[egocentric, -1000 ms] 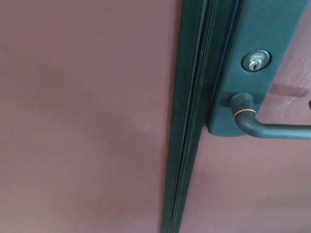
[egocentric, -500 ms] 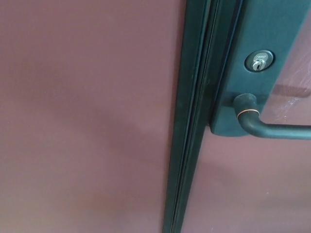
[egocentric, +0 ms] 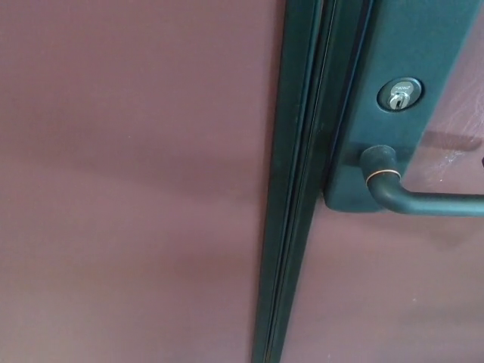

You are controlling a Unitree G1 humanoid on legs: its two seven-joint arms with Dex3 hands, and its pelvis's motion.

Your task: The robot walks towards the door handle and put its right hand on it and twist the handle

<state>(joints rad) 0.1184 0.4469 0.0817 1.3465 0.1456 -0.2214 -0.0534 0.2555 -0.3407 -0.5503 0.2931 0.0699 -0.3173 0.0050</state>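
Only the view had shifted slightly; the dark metal lever door handle (egocentric: 423, 198) stayed untouched, neither hand visible, fingers' state unknowable

The door handle (egocentric: 431, 200) juts out from the dark backplate (egocentric: 393, 113) and runs level toward the right edge of the view, standing clear of the door face (egocentric: 378, 295). The room above and below its bar is open, so a hand could close around it from the right. The keyhole cylinder (egocentric: 399, 94) sits just above the handle's root. To the left, the dark frame strip (egocentric: 291, 227) rises as a ridge between handle and flat maroon panel (egocentric: 128, 189).
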